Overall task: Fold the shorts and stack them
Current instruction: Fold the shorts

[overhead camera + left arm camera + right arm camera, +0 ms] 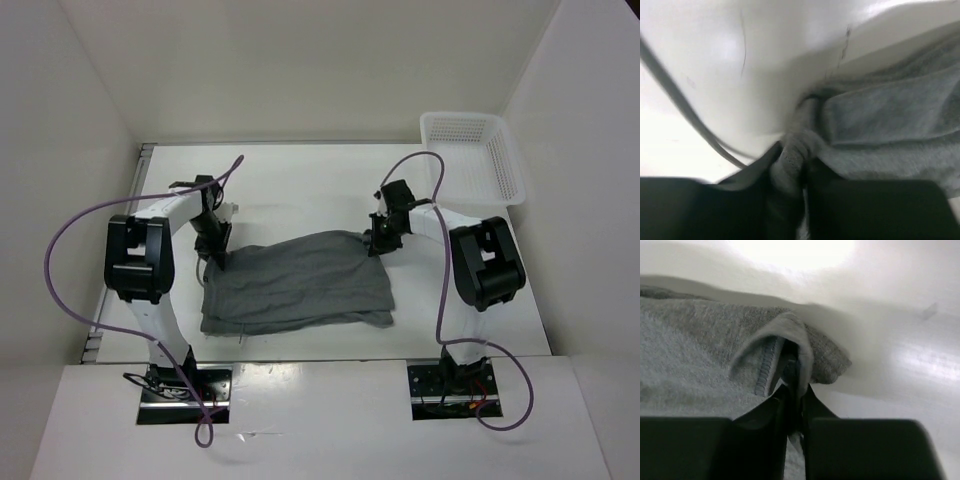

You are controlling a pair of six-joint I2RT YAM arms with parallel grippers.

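1. The shorts [295,282] lie spread on the table [300,185], midway between its left and right edges. Their near hem is close to the table's near edge.
2. The left gripper [790,160] is at the far-left corner of the shorts. Its jaws are clamped on a thick, bunched roll of the grey fabric.
3. The right gripper [792,392] is at the far-right corner. Its jaws are nearly together, pinching a turned-over, stitched hem.
4. Risk, left side: I judge this hold to be a wad rather than a clean edge. It may have caught more than one layer, in which case the lift would drag the lower layer and the fold would come out crooked.
5. Risk, right side: the bite sits close to the very edge of the hem. If the arms rise unevenly or pull apart, the fabric could slip free.
6. Risk, near edge: if the far corners are brought too far towards the bases, fabric could spill over the table's near edge.
7. The white basket [470,150] stands at the far-right corner, well apart from the shorts. The right arm's purple cable [441,260] loops near it, and a wide swing might snag there.
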